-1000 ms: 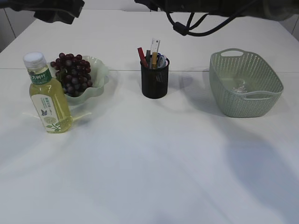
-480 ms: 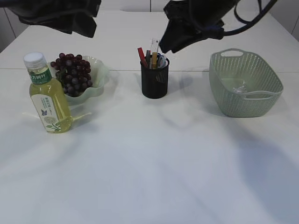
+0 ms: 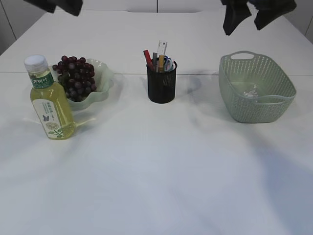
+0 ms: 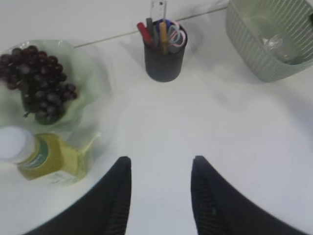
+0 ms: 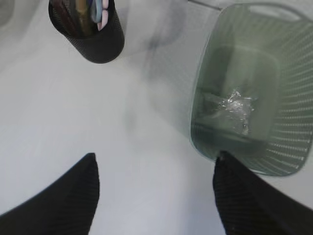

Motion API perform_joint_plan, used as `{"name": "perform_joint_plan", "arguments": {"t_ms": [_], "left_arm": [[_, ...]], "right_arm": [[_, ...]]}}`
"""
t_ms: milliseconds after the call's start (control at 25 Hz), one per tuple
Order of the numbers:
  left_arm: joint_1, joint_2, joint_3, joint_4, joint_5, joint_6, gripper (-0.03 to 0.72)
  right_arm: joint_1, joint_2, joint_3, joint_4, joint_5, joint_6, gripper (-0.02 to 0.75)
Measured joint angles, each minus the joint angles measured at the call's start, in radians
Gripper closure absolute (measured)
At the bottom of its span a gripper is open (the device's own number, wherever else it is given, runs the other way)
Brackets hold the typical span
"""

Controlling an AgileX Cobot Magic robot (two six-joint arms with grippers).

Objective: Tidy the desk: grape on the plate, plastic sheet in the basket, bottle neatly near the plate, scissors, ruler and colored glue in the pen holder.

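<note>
Dark grapes (image 3: 75, 78) lie on the pale green plate (image 3: 105, 73) at the left; they also show in the left wrist view (image 4: 41, 83). The yellow-green bottle (image 3: 49, 100) stands upright in front of the plate. The black pen holder (image 3: 162, 83) holds a ruler (image 3: 161, 49), a red item and other tools. Crumpled clear plastic sheet (image 5: 237, 105) lies in the green basket (image 3: 274, 105). My left gripper (image 4: 160, 164) is open and empty, high above the table. My right gripper (image 5: 155, 164) is open and empty, high beside the basket (image 5: 205, 122).
The white table (image 3: 161, 166) stretches toward the front. The left arm (image 3: 58, 5) and the right arm (image 3: 257, 12) hang at the top edge of the exterior view.
The left arm has hardly moved. The right arm has moved from above the pen holder to the right, above the basket. The objects have not moved.
</note>
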Motion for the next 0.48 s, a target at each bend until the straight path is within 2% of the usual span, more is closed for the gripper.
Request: {"name": "perform_joint_plan", "arguments": {"t_ms": [160,280,360,480], "left_arm": [[0.0,0.022,-0.036,0.085,0.167,0.0,0.388],[0.0,0.023,-0.046,0.142,0.204,0.007,0.388],[0.0,0.023,-0.05,0.143,0.206,0.019,0.388],[0.0,0.023,-0.05,0.068,0.206,0.043,0.388]], "right_arm": [[0.0,-0.05,0.002,-0.011,0.002,0.006,0.184],[0.0,-0.105,0.048,-0.018,0.002,0.006,0.208],[0.0,-0.146,0.096,-0.036,0.002,0.006,0.217],[0.0,-0.227,0.194,-0.066,0.002,0.013,0.221]]}}
